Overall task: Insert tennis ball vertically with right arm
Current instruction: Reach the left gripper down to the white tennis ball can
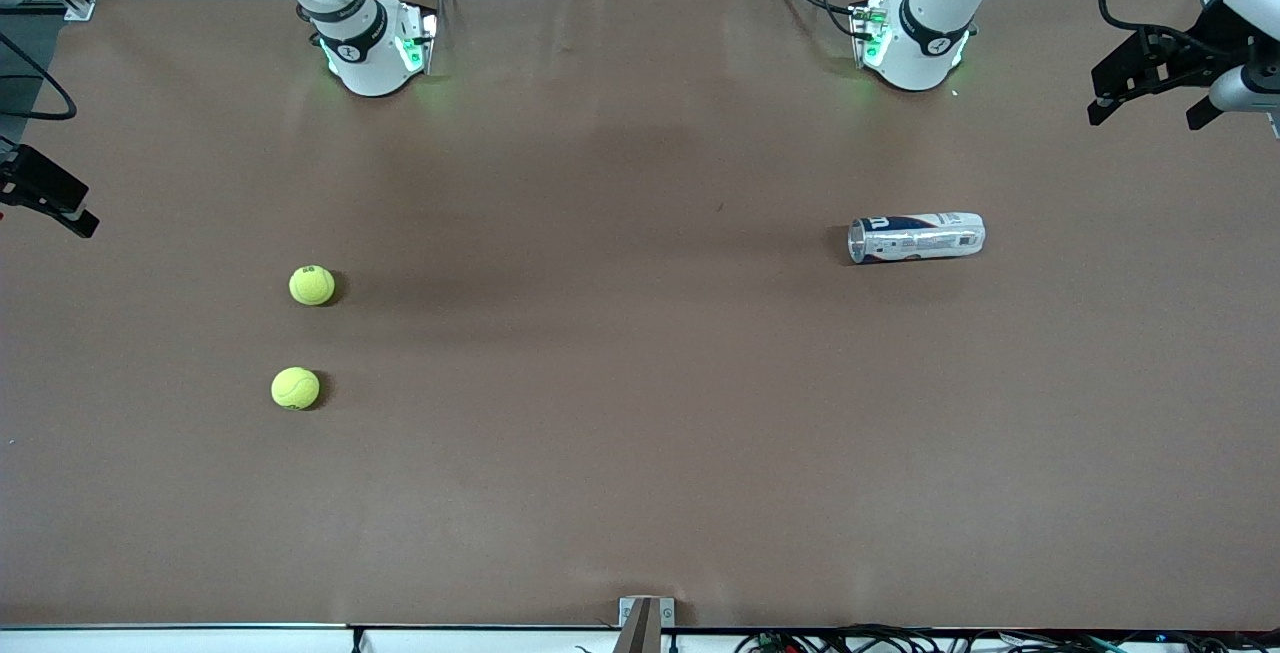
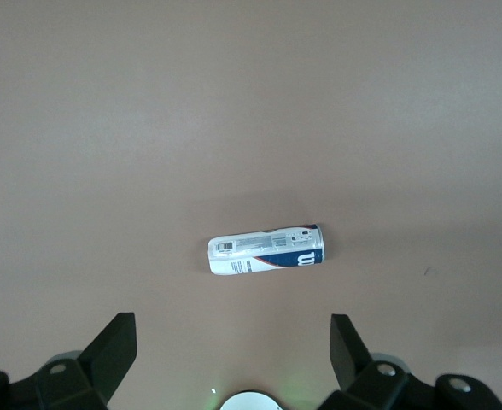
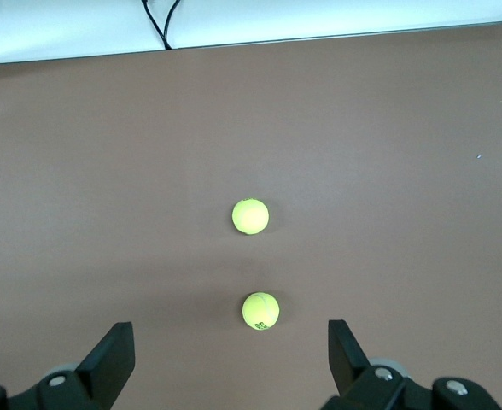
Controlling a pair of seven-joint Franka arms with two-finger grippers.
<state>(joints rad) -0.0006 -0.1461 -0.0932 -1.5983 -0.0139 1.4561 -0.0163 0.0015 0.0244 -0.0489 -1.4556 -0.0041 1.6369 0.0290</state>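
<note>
You've got a plain brown table (image 1: 640, 433) with a grey floor strip past the arm bases. Nearest the front camera, toward the right arm's end, sits one tennis ball (image 1: 295, 388). A second ball (image 1: 312, 285) lies just farther from the camera, close to the first but not touching it. Farther again, toward the left arm's end, the ball can (image 1: 917, 237) lies on its side, open mouth facing the middle of the table, well apart from both balls. Your right gripper (image 3: 230, 359) hangs high over the two balls, fingers spread wide, holding nothing. Your left gripper (image 2: 232, 354) hangs high over the table at its own end, looking down at the can, also wide open and empty.
</note>
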